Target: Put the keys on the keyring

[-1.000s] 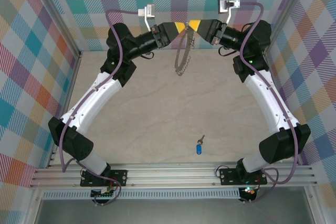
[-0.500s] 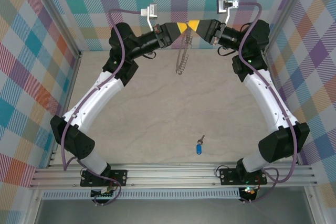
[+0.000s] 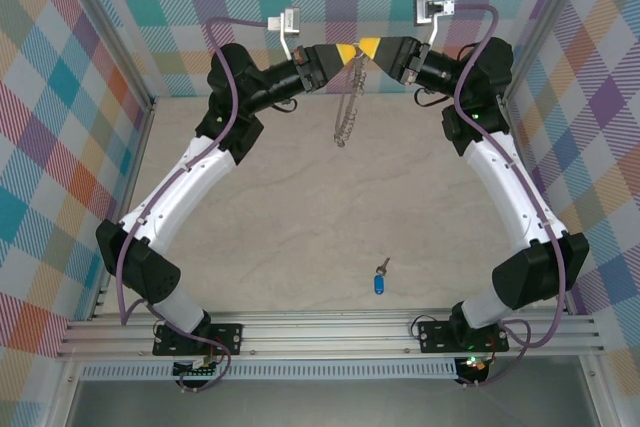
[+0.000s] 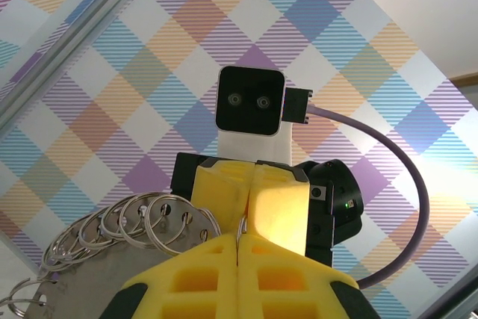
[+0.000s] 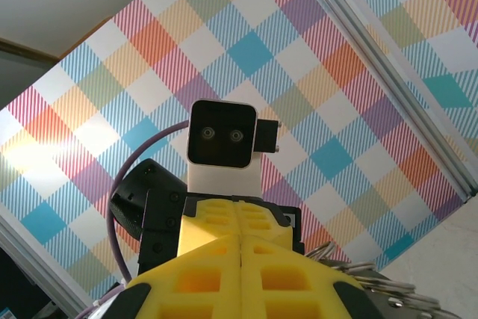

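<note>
The keyring [image 3: 347, 107], a thin silver hoop fringed with small loops, hangs edge-on at the back of the table from the point where both grippers meet. My left gripper [image 3: 346, 52] is shut on its top wire. In the left wrist view the wire shows pinched at my left gripper [image 4: 237, 240], with the small loops [image 4: 149, 222] fanned out to the left. My right gripper [image 3: 367, 46] faces it tip to tip, also shut on the ring's top; in the right wrist view my right gripper [image 5: 240, 243] stands beside loops [image 5: 373, 278]. The blue-headed key [image 3: 380, 281] lies on the table near the front edge.
Checked walls [image 3: 100, 27] close in the back and both sides. An aluminium rail [image 3: 320, 332] runs along the front by the arm bases. The beige tabletop [image 3: 320, 197] stretches between the hanging ring and the key.
My left gripper has closed its jaws on the top of the ring, beside the right gripper. The hanging ring has swung slightly. The right arm and the key stay put.
</note>
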